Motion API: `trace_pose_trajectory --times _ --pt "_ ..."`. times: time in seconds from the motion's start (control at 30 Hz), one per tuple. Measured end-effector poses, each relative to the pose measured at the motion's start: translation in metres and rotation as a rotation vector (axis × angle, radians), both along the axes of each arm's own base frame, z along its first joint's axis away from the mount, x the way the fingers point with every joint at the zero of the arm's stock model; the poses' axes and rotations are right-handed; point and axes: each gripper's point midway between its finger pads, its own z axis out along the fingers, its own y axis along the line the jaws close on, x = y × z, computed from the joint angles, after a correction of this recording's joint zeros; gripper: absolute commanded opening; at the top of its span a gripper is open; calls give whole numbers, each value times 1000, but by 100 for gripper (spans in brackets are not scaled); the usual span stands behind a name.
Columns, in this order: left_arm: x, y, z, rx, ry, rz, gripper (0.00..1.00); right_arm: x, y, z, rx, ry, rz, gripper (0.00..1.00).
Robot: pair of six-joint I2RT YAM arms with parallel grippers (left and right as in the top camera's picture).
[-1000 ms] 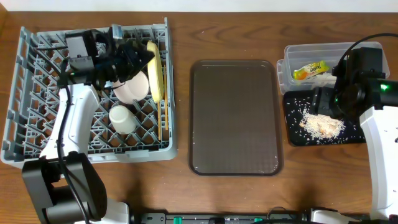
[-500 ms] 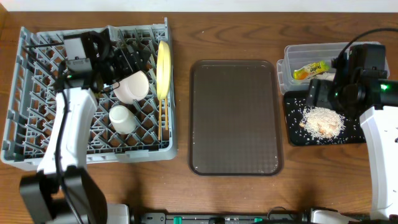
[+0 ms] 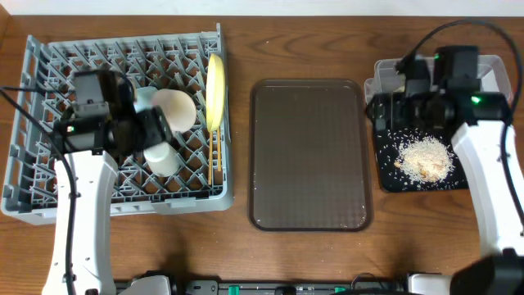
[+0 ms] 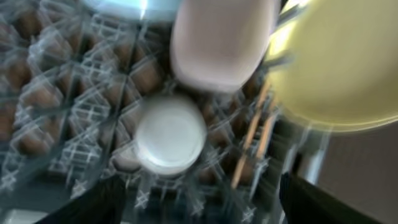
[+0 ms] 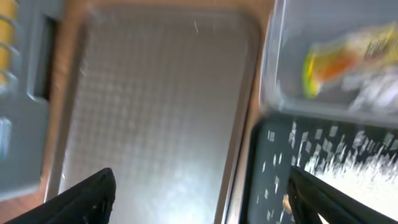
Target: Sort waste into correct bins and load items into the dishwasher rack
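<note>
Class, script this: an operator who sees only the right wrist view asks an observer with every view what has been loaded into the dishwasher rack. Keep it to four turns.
Operator: My view cuts off the dishwasher rack. What's in it?
Observer: A small white cup sits near its middle.
Operator: And the chopsticks?
Observer: Both chopsticks lie in the rack along its right side, next to the upright yellow plate.

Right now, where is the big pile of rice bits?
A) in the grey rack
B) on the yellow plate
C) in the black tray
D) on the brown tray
C: the overhead view shows the beige rice pile lying inside the black tray.
</note>
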Motion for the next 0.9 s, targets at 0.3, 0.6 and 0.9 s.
trace_pose_trajectory --times 0.3,0.6,0.9 --pt "-42 -1 13 45 33 -27 80 -32 -19 -10 -90 111 -76 99" --pt "-85 -38 62 143 -409 -240 89 -60 -25 41 -101 -322 -118 99" --pt "-115 -40 68 163 -531 -256 90 -108 -34 49 -140 -419 -157 99"
